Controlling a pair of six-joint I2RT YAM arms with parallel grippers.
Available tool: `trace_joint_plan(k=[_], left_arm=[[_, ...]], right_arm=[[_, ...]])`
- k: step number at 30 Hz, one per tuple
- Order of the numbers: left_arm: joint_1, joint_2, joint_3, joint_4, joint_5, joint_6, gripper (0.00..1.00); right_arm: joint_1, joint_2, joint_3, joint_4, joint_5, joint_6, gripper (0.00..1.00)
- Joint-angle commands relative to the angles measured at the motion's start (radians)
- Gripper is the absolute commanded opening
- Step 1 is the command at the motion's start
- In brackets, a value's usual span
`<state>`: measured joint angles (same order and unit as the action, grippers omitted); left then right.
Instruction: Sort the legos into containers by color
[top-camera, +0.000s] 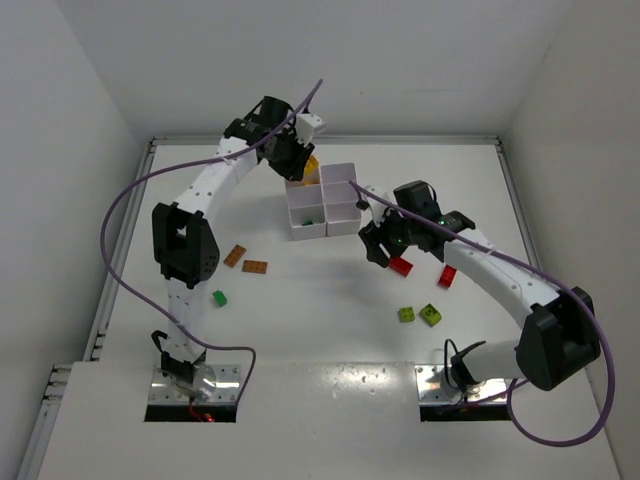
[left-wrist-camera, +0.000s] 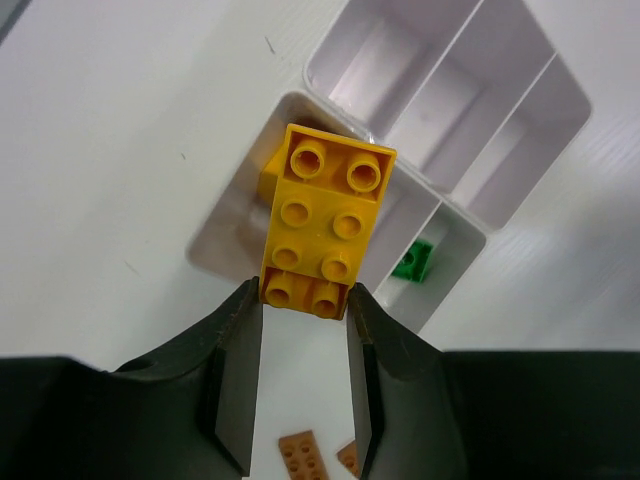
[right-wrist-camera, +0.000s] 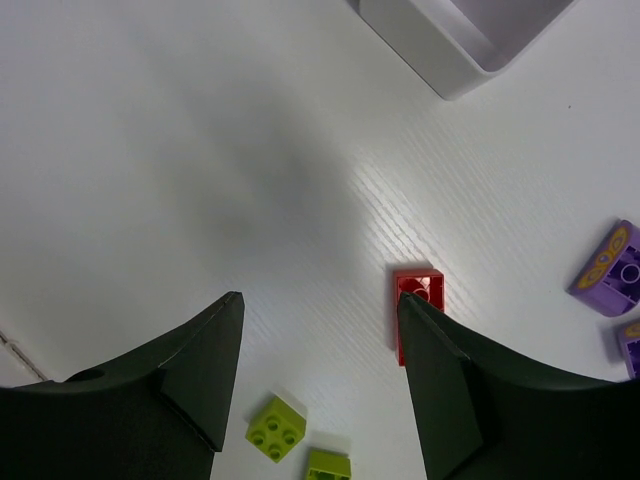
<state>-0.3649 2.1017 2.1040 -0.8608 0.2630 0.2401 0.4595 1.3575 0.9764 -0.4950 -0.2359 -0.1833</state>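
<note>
My left gripper is shut on the lower end of a yellow brick stack and holds it above the back-left compartment of the white tray. The stack also shows in the top view. In the left wrist view the tray lies under the stack, with a green brick in another compartment. My right gripper is open and empty, hovering over the table. A red brick lies on the table by its right finger. In the top view this gripper is just right of the tray's front.
Two lime bricks lie right of centre, and a second red brick is near the right arm. Two orange plates and a green brick lie at the left. Purple bricks show in the right wrist view.
</note>
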Motion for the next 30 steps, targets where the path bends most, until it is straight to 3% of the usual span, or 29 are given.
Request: trace_joint_plan(k=[1, 30], left_arm=[[-0.008, -0.026, 0.001, -0.056, -0.038, 0.088, 0.10], [-0.008, 0.096, 0.066, -0.018, -0.165, 0.059, 0.19]], right_arm=[[-0.007, -0.011, 0.019, 0.033, -0.014, 0.005, 0.63], [-0.007, 0.077, 0.094, 0.042, -0.042, 0.015, 0.64]])
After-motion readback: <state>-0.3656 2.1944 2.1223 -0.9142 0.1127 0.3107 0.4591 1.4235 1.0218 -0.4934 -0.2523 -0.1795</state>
